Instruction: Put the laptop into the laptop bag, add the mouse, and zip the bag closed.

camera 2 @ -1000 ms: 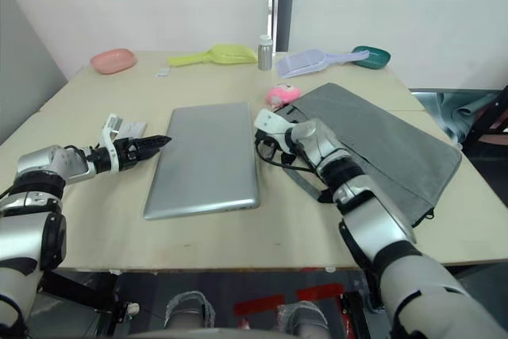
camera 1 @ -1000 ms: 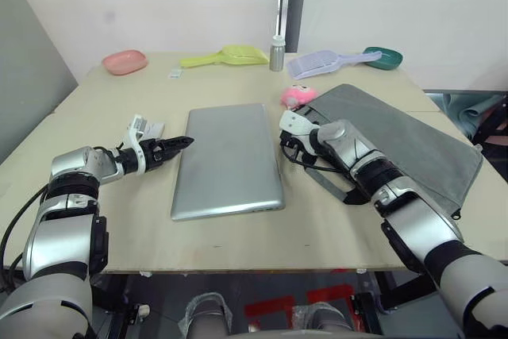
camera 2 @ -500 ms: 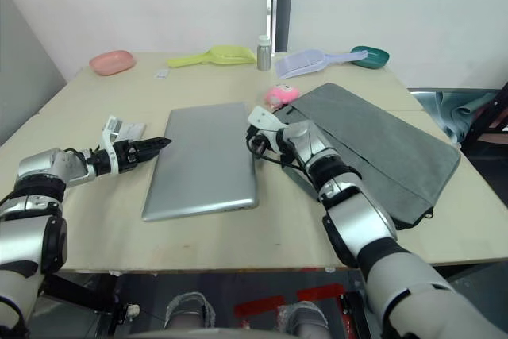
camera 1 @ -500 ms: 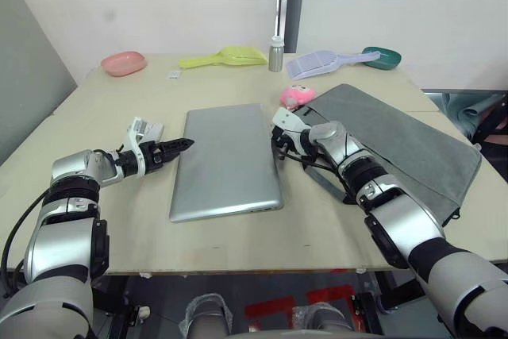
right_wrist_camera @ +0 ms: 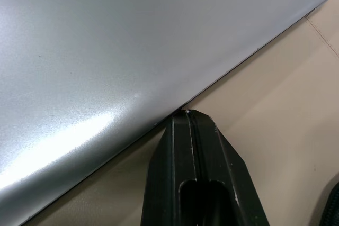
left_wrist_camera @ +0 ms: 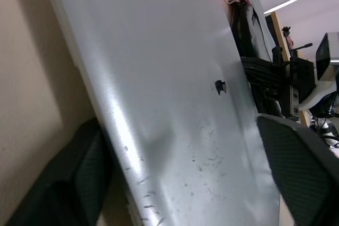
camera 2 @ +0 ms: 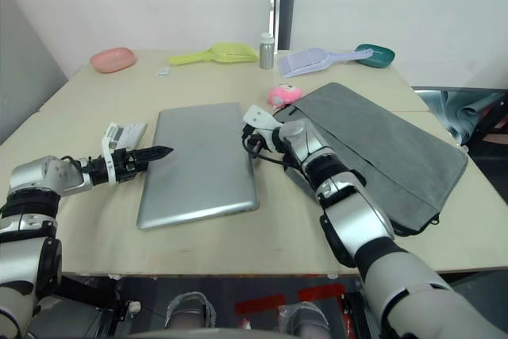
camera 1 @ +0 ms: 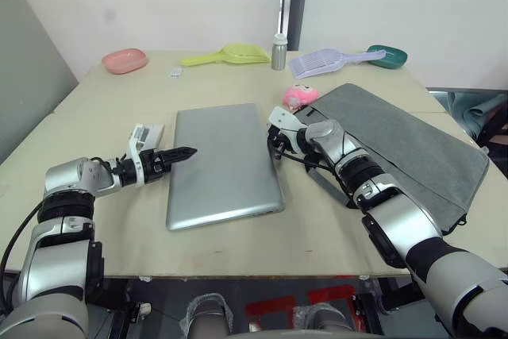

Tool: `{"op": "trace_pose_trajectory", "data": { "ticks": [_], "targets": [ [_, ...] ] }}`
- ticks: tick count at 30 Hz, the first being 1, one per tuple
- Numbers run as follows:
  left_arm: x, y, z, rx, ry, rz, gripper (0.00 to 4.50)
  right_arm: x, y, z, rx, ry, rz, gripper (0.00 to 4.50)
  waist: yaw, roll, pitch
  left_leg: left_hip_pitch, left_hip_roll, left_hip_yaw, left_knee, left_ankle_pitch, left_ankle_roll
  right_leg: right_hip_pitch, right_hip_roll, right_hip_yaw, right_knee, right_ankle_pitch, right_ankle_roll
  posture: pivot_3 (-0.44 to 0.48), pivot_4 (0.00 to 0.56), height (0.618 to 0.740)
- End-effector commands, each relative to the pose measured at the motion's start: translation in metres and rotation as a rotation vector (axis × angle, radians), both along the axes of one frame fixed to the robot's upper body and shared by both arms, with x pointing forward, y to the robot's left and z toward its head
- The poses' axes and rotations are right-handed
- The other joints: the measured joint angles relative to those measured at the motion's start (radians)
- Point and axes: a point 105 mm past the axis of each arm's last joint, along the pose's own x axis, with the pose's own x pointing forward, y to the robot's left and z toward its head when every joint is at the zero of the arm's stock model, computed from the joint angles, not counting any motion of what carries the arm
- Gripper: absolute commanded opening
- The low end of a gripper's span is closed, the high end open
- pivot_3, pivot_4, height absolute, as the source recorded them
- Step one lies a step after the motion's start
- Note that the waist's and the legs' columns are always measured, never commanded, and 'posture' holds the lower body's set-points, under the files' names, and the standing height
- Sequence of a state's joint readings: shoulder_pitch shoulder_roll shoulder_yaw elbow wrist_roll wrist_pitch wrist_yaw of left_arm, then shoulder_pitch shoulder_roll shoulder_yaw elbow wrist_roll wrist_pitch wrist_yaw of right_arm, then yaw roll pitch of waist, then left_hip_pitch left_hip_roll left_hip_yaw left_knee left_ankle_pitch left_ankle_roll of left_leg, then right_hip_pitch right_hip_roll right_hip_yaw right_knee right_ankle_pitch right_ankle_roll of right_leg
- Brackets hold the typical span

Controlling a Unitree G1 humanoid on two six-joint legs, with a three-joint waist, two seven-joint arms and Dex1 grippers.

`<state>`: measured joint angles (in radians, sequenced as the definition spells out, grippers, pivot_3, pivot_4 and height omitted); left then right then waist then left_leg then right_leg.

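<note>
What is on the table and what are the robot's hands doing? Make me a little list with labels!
laptop: shut, lying flat on the table
bag: grey, flat, on the robot's right of the laptop
pink plush toy: at the bag's far corner
left gripper: open, one finger over the laptop's left edge, the other finger beside it
right gripper: shut, tip against the laptop's right edge
far edge of table: pink dish, yellow scoop, small bottle

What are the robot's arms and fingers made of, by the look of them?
Both arms are chunky silver-grey shells with black joints and loose black cables. The left gripper has slim black fingers with ribbed pads, past a white wrist piece. The right gripper has the same black fingers, behind a white block.
</note>
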<state>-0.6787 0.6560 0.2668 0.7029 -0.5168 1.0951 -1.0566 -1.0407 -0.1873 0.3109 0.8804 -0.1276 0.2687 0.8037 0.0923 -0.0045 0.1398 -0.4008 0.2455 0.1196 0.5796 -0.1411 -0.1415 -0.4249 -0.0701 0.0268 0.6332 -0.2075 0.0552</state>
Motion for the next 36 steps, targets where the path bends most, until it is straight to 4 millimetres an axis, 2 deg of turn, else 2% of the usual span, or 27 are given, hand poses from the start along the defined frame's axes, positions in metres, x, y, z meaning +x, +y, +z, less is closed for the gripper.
{"op": "trace_pose_trajectory", "data": {
  "ticks": [1,6,8,14,19,23,28,32,36],
  "targets": [
    [-0.007,-0.015,-0.021,-0.049,0.103,-0.029,2.54,-0.003,0.021,0.025,0.050,-0.073,0.077,0.00,0.001,0.000,0.000,0.000,0.000,0.000,0.000,0.000,0.000,0.000,0.000,0.000,-0.001,0.000,0.000,0.000,0.150,0.740],
    [-0.005,-0.014,-0.015,-0.059,0.084,-0.030,0.90,-0.003,0.020,0.026,0.052,-0.072,0.079,0.00,0.006,0.000,0.000,-0.002,0.000,-0.002,0.000,0.001,-0.001,0.000,0.000,-0.002,-0.002,0.000,0.000,0.000,0.150,0.740],
    [-0.007,-0.017,-0.015,-0.058,0.082,-0.055,0.61,-0.004,0.020,0.026,0.052,-0.072,0.083,0.00,0.006,0.000,0.000,-0.002,0.000,-0.002,0.000,0.001,-0.001,0.001,0.000,-0.002,-0.002,0.000,0.000,0.000,0.150,0.740],
    [-0.010,-0.025,-0.006,-0.039,0.049,-0.115,0.58,-0.002,0.014,0.034,0.059,-0.088,0.078,0.00,0.009,0.000,0.000,-0.003,0.000,-0.003,-0.001,0.000,-0.001,0.001,0.000,-0.003,-0.004,0.000,0.000,0.000,0.150,0.740],
    [-0.011,-0.025,0.013,0.010,-0.004,-0.158,0.57,-0.003,0.003,0.061,0.107,-0.116,0.097,0.00,0.016,0.000,0.000,-0.005,0.000,-0.004,-0.001,0.000,-0.001,0.001,-0.001,-0.005,-0.006,0.000,0.000,0.000,0.150,0.740],
    [-0.012,-0.014,0.040,0.037,-0.066,-0.153,0.57,-0.011,-0.008,0.115,0.307,-0.128,0.112,0.00,0.008,-0.001,0.001,-0.004,0.000,-0.004,-0.002,0.001,-0.001,0.001,0.000,-0.005,-0.006,0.001,0.001,0.000,0.150,0.740],
    [-0.019,-0.008,0.057,0.016,-0.092,-0.158,0.57,-0.030,-0.039,0.160,0.420,-0.132,0.107,0.00,0.005,-0.001,0.002,-0.004,0.001,-0.005,-0.002,0.001,-0.003,0.001,0.002,-0.005,-0.006,0.001,0.001,0.000,0.150,0.740],
    [-0.018,-0.005,0.047,0.025,-0.065,-0.132,0.57,-0.043,-0.067,0.170,0.394,-0.152,0.070,0.00,0.005,-0.001,0.002,-0.003,0.001,-0.004,-0.003,0.001,-0.003,0.001,0.002,-0.004,-0.006,0.001,0.001,0.000,0.150,0.740],
    [-0.015,-0.005,0.038,0.032,-0.061,-0.112,0.57,-0.050,-0.080,0.171,0.362,-0.162,0.036,0.00,0.006,-0.001,0.002,-0.003,0.001,-0.004,-0.003,0.001,-0.003,0.001,0.002,-0.004,-0.005,0.001,0.001,0.000,0.150,0.740]
  ]
}}
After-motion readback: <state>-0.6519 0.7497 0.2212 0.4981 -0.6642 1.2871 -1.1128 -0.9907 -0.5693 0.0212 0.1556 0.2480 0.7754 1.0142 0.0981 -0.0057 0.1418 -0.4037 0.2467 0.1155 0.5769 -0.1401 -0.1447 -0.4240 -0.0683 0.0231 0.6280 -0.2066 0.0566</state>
